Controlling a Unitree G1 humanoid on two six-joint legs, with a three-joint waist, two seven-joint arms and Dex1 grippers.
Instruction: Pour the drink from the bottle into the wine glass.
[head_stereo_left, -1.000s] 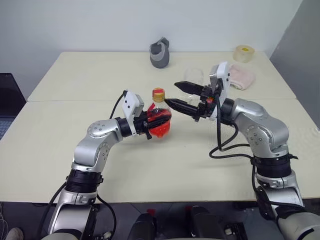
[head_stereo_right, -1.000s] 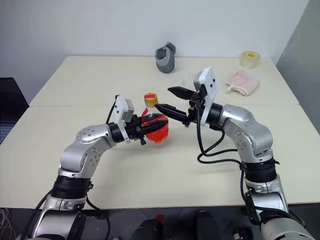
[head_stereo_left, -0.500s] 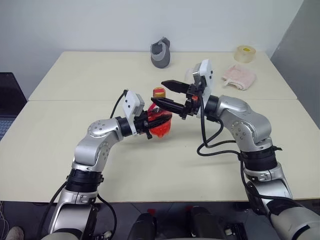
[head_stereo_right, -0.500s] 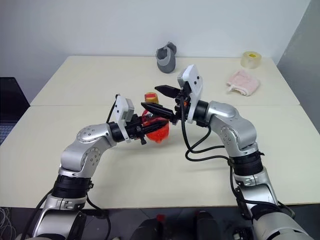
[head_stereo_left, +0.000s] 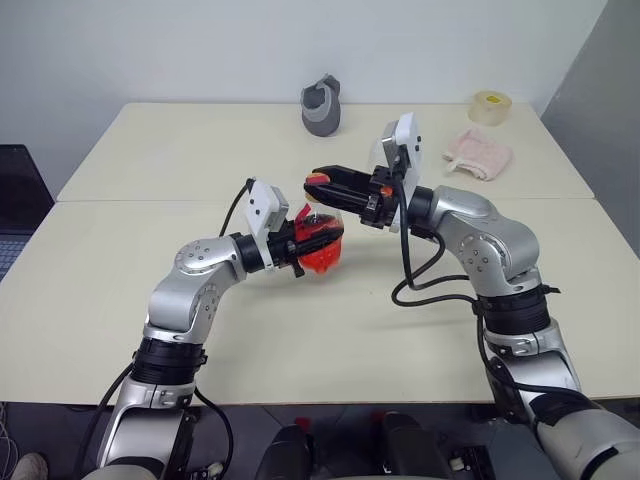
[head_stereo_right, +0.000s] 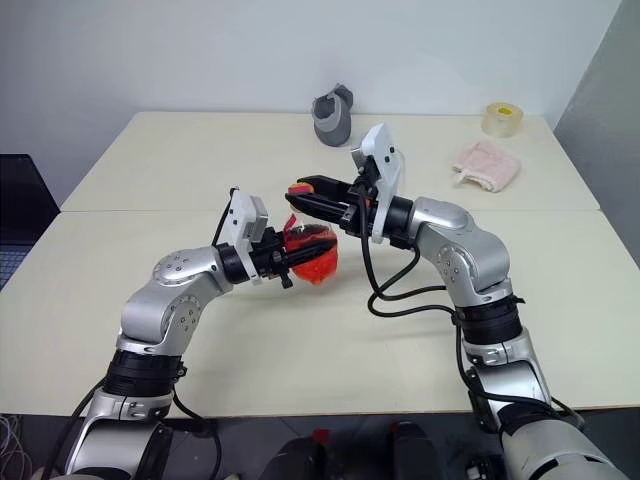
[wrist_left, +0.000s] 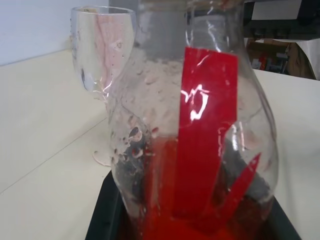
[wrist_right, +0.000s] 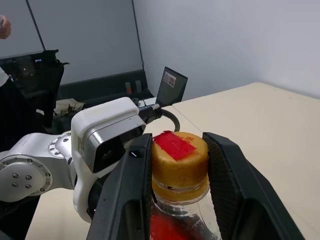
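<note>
The bottle (head_stereo_left: 323, 252), small and clear with a red label, is held upright just above the table with my left gripper (head_stereo_left: 312, 240) shut on its bulbous base. The drink (wrist_left: 170, 220), bright red, fills its lower part. My right gripper (head_stereo_left: 314, 184) reaches in from the right at cap height. Its two black fingers (wrist_right: 131, 175) press on either side of the yellow-and-red cap (wrist_right: 180, 155). The wine glass (wrist_left: 102, 55) stands on the table just behind the bottle, and its clear bowl shows in the left wrist view.
A grey cup-like object (head_stereo_left: 320, 105) sits at the table's far edge. A tape roll (head_stereo_left: 487, 106) and a pink cloth (head_stereo_left: 478, 153) lie at the far right. A seam crosses the cream table (head_stereo_left: 120, 260). A dark laptop (head_stereo_left: 15, 195) stands off the left side.
My right gripper moved left onto the bottle's top and closed its open fingers around the cap. The left gripper and the bottle stayed still.
</note>
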